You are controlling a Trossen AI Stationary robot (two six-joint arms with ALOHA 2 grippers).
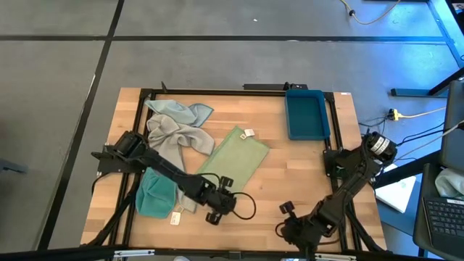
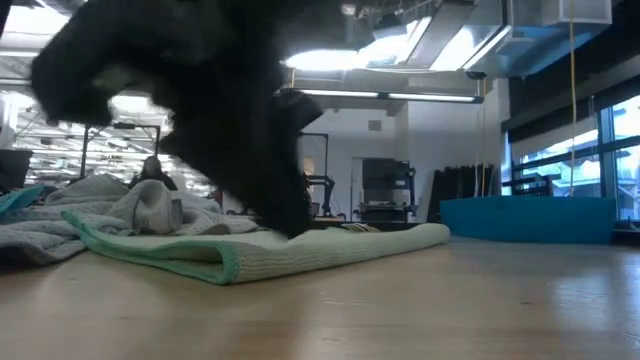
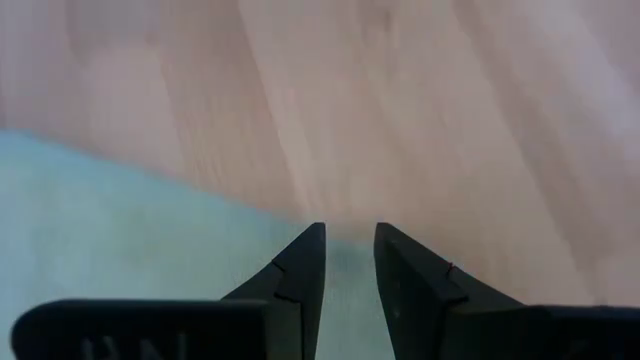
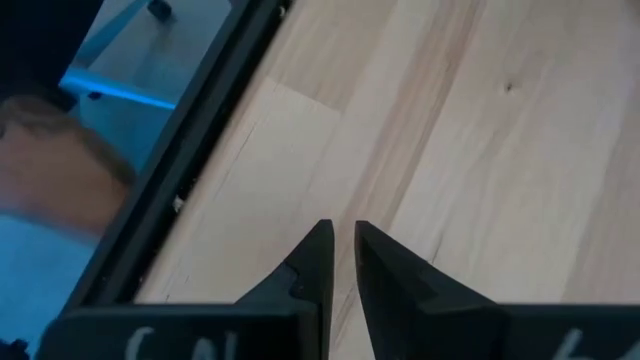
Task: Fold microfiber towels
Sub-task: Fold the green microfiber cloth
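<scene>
- Pale wooden plank table (image 1: 290,181), smooth grain, bordered by a dark metal frame.
- Pale green microfiber towel (image 1: 233,161), folded into a long rectangle, lying flat and diagonal near the table's centre; small white tag (image 1: 249,133) at its far corner; in the low view a soft rounded fold edge with a teal hem (image 2: 225,262).
- Light grey microfiber towel (image 1: 172,138), crumpled in loose folds, toward the left edge, touching the green one.
- Pale blue microfiber towel (image 1: 177,111), rumpled, near the far left corner, partly under the grey one.
- Teal microfiber towel (image 1: 156,197), bunched into a rounded heap near the front left corner, partly under the left arm.
- Rigid blue plastic tray (image 1: 305,114), rectangular, raised walls, at the far right corner.
- Left gripper (image 3: 348,238): at the near end of the green towel, dark pointed fingers (image 3: 305,262) parted by a narrow gap over the cloth's edge; grasp on the cloth cannot be told.
- Right gripper (image 4: 343,232): low over bare wood by the front right edge, tapered fingers nearly together, grasping nothing.
</scene>
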